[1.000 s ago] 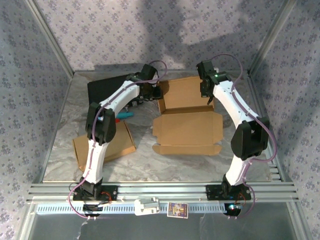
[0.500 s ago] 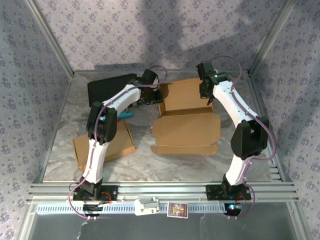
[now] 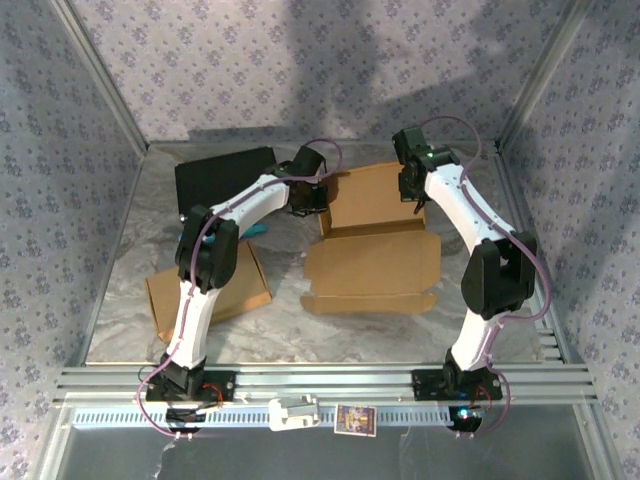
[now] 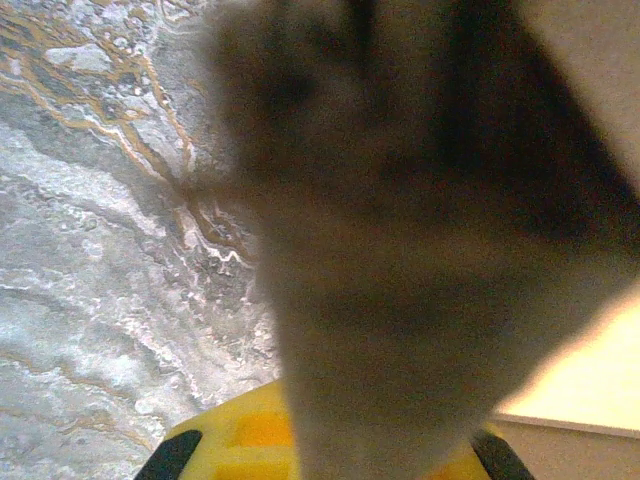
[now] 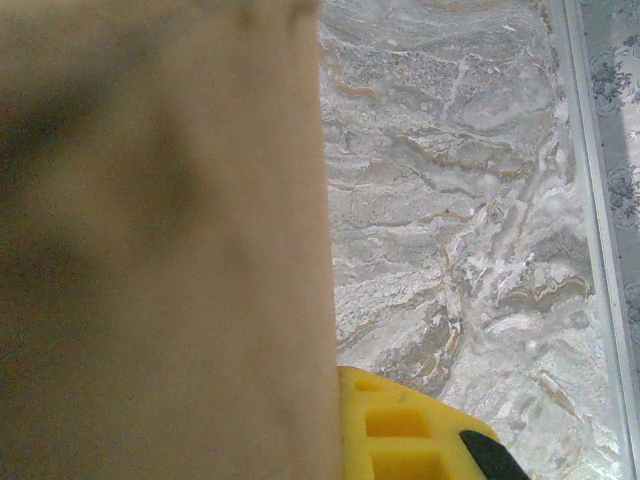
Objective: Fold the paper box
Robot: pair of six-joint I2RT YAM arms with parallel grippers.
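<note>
At my remote console, the paper box (image 3: 372, 262) lies opened out in the middle of the marbled table (image 3: 290, 330), between the two arms. Its broad front panel lies flat toward the arm bases. Its far half, with raised side walls, sits toward the back wall.

The left claw (image 3: 312, 197) is clenched on the far half's left edge. On my left wrist feed, blurred brown cardboard hangs right against the lens, above a yellow finger pad (image 4: 250, 445), with bare table to the left.

The right claw (image 3: 414, 192) is clenched on the same far half, at its right side. The right wrist feed shows cardboard covering the left of the picture, its edge touching a yellow finger pad (image 5: 400, 430), and marbled table beyond it to the right. Both arms arch over the table from their bases at the near rail.

Away from the work, a black case (image 3: 225, 175) lies at the far left of the table, behind the left arm's forearm. A second cardboard box (image 3: 210, 287) lies at the near left, partly under that arm. A small teal object (image 3: 257, 230) lies between the two, just beside the arm. On the near rail, a white object (image 3: 294, 411) and a printed card (image 3: 355, 419) sit side by side between the bases.
</note>
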